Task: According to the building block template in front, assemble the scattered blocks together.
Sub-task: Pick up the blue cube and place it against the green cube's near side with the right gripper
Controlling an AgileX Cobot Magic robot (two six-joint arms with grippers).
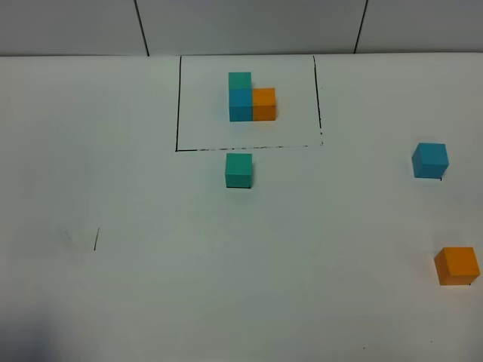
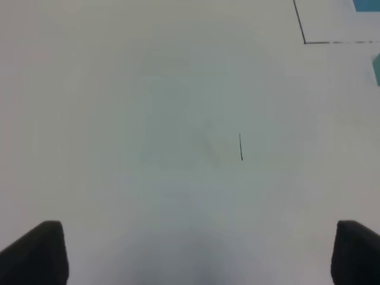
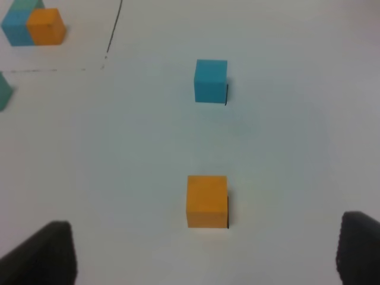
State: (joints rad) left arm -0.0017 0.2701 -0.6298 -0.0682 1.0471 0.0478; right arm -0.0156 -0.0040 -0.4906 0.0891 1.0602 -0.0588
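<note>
Template cubes [image 1: 241, 104] cropped in wrist views, green cube [image 1: 238, 170] likewise, left gripper [image 2: 199, 255] spread above table [image 2: 119, 119], right gripper [image 3: 200, 254] spread, orange cube [image 3: 206, 200] just ahead

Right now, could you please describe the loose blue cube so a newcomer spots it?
Start at the black drawn rectangle on the white table. Well to its right, outside it, stands the loose blue cube, alone; the only neighbour there is the orange cube.

You're getting bright, flat, even light across white table [image 1: 151, 286]. Shadows tiny: thin dark sliver hugging right edge of blue cube [image 1: 430, 160] and orange cube [image 1: 457, 265]. Near-left corner of high view goes dim. Your wrist views soft, left one hazy; dark fingertips [image 2: 35, 255] plain blurry.
</note>
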